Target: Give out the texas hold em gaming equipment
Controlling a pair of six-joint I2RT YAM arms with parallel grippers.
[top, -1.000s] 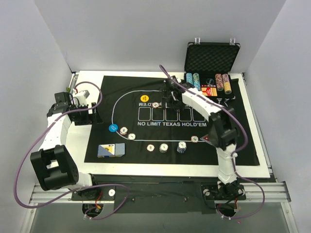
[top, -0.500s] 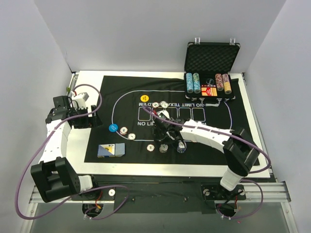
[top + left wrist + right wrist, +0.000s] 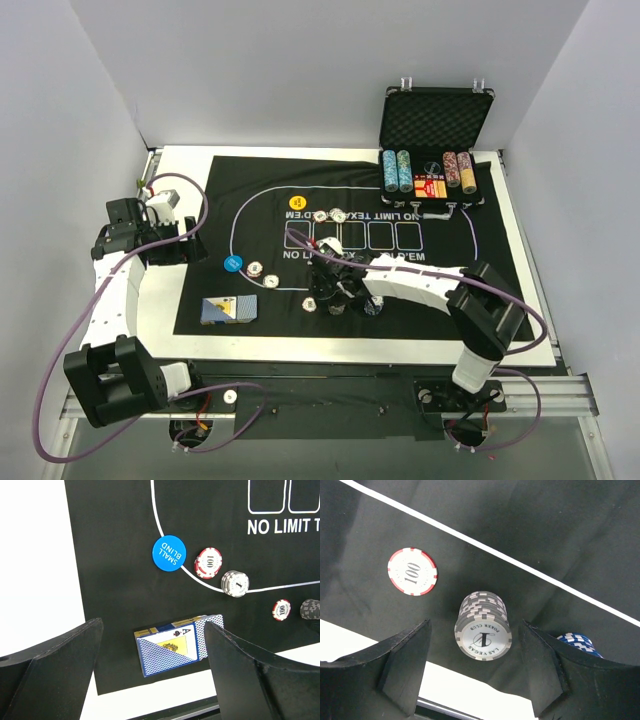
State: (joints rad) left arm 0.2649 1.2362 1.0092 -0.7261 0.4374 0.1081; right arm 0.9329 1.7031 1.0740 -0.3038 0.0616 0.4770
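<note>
Two fingers [image 3: 405,672] of the right gripper [image 3: 476,630] stood apart, gaps on both sides of the grey chip stack [image 3: 483,639], grasping nothing; the stack sat on the black mat [image 3: 545,525] near its front edge, red 100 chip [image 3: 412,572] one side, blue stack [image 3: 577,644] just beside the other. An off-centre squeeze could have toppled it into the blue pile; the left gripper [image 3: 152,627] hung spread and empty over the table's left edge.

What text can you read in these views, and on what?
"SMALL BLIND": blue disc.
"100": red-edged chip.
"LAS VEGAS POKER CLUB" and "1": grey chip stack.
"NO LIMIT T", cut off: black mat.
"A" with a spade: pack of cards.
Too small to read: yellow disc, red label in the case.
</note>
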